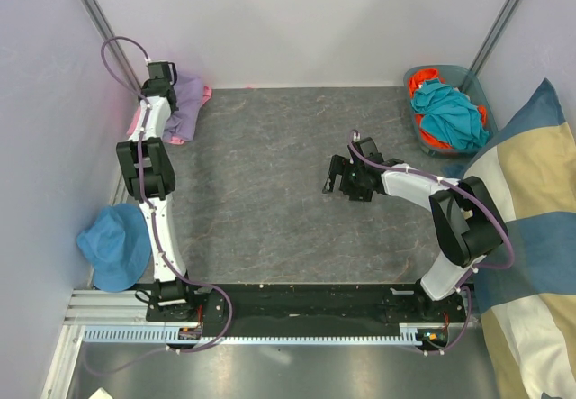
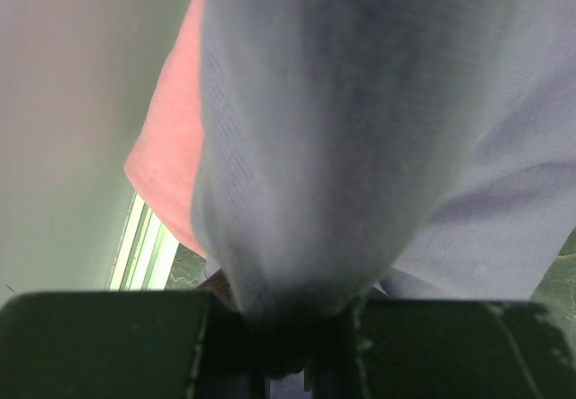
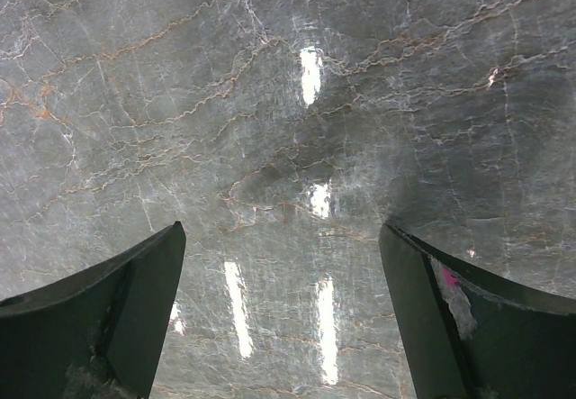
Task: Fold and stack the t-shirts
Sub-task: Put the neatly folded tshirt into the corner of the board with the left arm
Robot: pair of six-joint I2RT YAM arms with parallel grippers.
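Placing stage, far-left corner: left gripper (image 2: pixel 292 340) is nearly shut, jaws pinching a fold of the lavender t-shirt (image 2: pixel 360 147), which is being laid down by the wall (image 1: pixel 54 102). Just beside it, the pink t-shirt (image 2: pixel 171 156) looks to lie underneath, tho the wrist view's too close to be sure. Both look folded already. Mid-table, right gripper (image 1: pixel 335 181) hangs over the bare tabletop (image 3: pixel 288 102), jaws spread wide, holding nothing. Next, I'd say: open the left gripper and leave lavender on top of pink in the corner, while the right arm stays still.

Overhead, close wrist views (table (image 1: pixel 270 165) shared)
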